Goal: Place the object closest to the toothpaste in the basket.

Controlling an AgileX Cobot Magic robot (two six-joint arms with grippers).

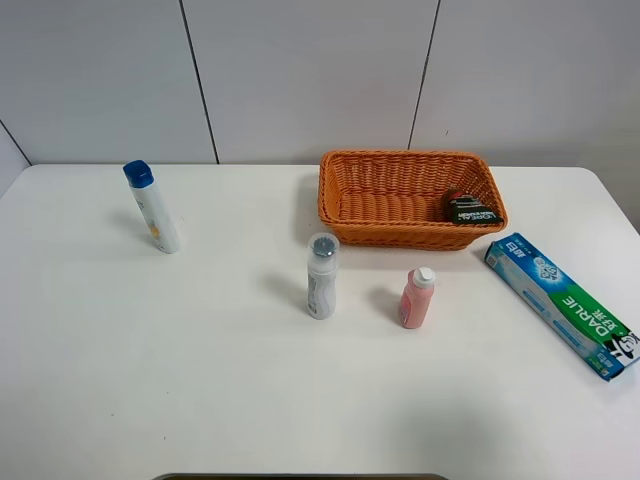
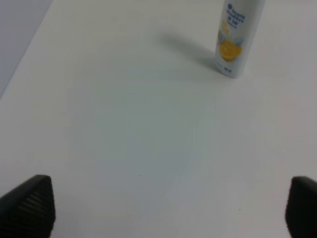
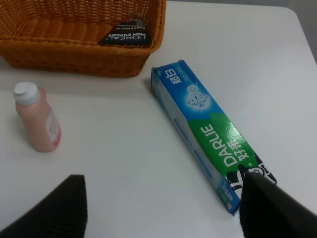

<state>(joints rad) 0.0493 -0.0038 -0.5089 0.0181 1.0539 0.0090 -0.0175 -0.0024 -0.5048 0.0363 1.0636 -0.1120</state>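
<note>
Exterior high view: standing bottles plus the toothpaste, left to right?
Blue-capped white bottle → grey-capped bottle → pink bottle → toothpaste box. Basket left out; it spans above the middle ones.

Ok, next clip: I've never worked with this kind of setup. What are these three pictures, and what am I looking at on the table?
This is a two-armed robot at a white table. The wide picture comes from a camera mounted high, off the arms. The other two come from cameras on each wrist, looking past the dark finger tips of that arm's claw.

On the table: an orange wicker basket with a small dark L'Oreal item already inside, a Darlie toothpaste box lying flat, a pink bottle, a grey-capped bottle, and a leaning blue-capped bottle.

The left claw and right claw are both open and hold nothing. The pink bottle stands nearest the toothpaste among the loose items.
</note>
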